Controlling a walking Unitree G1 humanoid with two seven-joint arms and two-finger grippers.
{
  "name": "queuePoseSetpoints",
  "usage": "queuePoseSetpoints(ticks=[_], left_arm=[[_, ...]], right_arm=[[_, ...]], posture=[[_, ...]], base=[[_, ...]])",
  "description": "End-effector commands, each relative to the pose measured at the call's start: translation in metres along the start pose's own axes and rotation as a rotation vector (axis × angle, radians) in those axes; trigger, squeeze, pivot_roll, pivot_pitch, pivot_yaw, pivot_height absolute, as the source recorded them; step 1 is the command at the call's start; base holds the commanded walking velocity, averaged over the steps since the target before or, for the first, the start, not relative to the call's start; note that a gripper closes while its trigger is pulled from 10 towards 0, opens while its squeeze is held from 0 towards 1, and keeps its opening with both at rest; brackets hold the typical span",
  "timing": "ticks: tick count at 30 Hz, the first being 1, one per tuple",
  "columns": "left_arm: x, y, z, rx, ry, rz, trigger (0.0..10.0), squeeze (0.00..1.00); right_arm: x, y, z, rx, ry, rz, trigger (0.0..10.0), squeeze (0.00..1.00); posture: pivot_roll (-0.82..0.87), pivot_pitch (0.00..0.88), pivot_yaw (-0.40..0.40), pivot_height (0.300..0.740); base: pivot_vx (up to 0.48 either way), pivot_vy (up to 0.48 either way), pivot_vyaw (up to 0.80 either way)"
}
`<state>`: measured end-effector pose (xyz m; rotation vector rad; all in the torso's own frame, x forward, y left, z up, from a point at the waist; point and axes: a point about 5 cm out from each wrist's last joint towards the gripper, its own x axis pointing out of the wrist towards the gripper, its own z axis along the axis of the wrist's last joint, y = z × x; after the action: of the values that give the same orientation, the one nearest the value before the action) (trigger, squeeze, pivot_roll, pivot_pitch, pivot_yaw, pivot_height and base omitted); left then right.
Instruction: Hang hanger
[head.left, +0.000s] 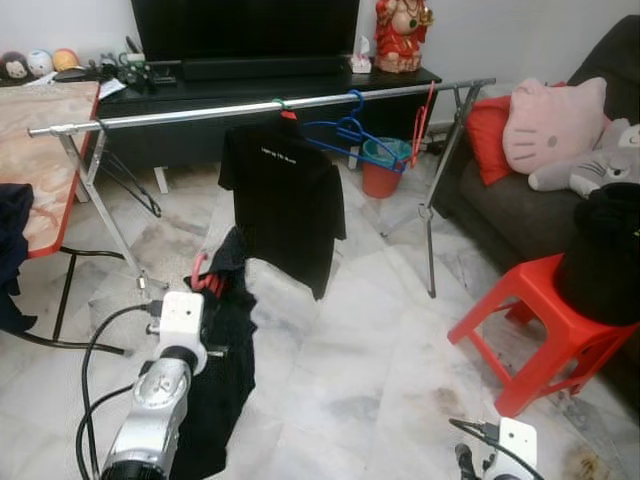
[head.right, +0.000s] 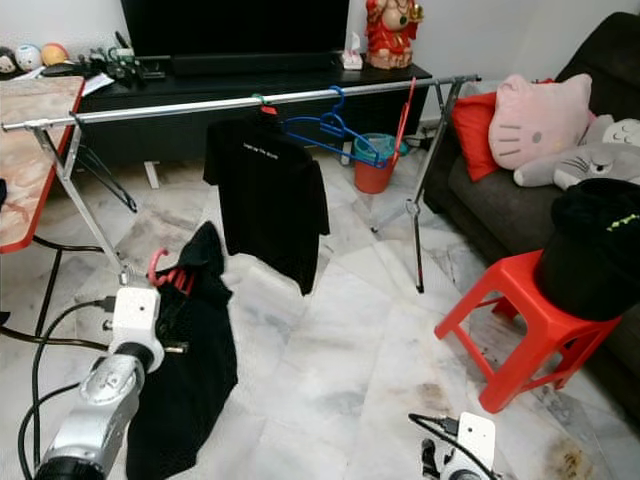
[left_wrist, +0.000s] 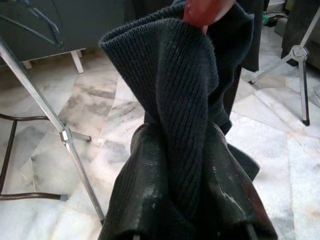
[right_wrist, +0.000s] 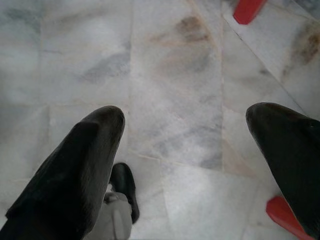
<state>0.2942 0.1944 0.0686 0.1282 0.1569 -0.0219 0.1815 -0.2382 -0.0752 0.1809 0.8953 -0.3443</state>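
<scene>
I've got the red hanger (head.left: 205, 278) low in front of me, draped in a dark knit garment (left_wrist: 185, 115); my left gripper (left_wrist: 190, 200) has its fingers (left_wrist: 145, 190) pinched tight on that cloth, below the steel rail (head.left: 200, 112). On the rail hangs a black T-shirt (head.left: 285, 205) with small white chest lettering I can't read, beside a blue hanger (head.left: 350, 130). My right gripper (right_wrist: 190, 150) hangs over marble floor (right_wrist: 170, 60), fingers spread wide, holding nothing. Red stool (head.left: 535, 315) to the right.
</scene>
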Motion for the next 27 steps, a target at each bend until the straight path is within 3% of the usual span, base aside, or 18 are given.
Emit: queuePoseSetpoints(ticks=[1,9,16,27], left_arm=[[0.003,0.000,0.011,0.019,-0.044,-0.011,10.0,0.00],[0.005,0.005,0.018,0.027,-0.063,-0.007,10.0,0.00],[0.006,0.001,0.023,0.022,-0.081,-0.011,10.0,0.00],[0.007,-0.002,0.026,0.010,-0.098,-0.010,10.0,0.00]], right_arm=[[0.001,0.000,0.008,0.031,-0.037,-0.008,10.0,0.00],[0.002,0.000,0.016,0.026,-0.050,-0.004,10.0,0.00],[0.003,-0.004,0.021,0.054,-0.061,-0.042,10.0,0.00],[0.004,0.001,0.029,0.032,-0.083,-0.021,10.0,0.00]], posture=[[0.02,0.000,-0.056,0.740],[0.01,0.000,-0.059,0.740],[-0.01,0.000,-0.062,0.740],[0.02,0.000,-0.098,0.740]], base=[[0.000,0.000,0.00],[0.000,0.000,0.00],[0.000,0.247,-0.40],[0.000,0.263,0.00]])
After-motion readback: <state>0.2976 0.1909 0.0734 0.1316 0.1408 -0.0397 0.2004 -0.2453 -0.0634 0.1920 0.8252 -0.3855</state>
